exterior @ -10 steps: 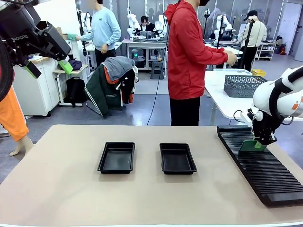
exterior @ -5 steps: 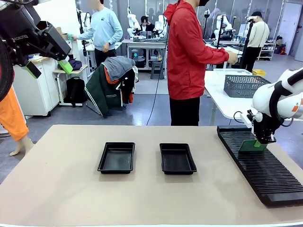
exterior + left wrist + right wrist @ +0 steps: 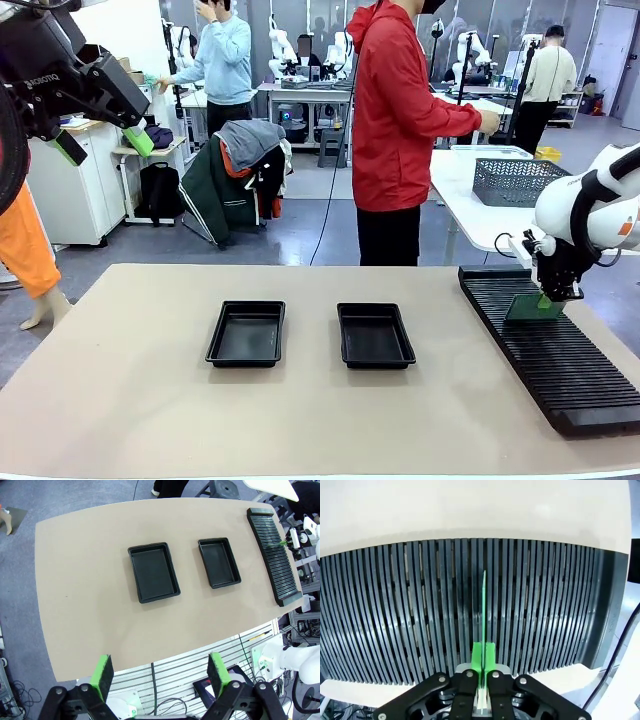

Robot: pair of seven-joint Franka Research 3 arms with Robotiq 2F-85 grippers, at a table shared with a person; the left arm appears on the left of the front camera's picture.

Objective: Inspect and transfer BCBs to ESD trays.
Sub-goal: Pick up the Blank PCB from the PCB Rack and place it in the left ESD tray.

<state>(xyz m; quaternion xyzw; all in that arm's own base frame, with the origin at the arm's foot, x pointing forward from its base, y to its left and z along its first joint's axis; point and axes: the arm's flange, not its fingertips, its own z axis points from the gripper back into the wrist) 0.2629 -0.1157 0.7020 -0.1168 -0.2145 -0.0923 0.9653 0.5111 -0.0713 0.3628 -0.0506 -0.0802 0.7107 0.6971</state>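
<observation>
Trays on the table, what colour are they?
The trays are glossy black, clearest in left wrist view.

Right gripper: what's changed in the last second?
The right gripper closed the last bit onto the BCB standing in the slotted rack; the board isn't lifted. The left gripper, open and raised, and both empty ESD trays stayed put.

White right arm [image 3: 588, 208]; black end effector [image 3: 546, 297]
</observation>
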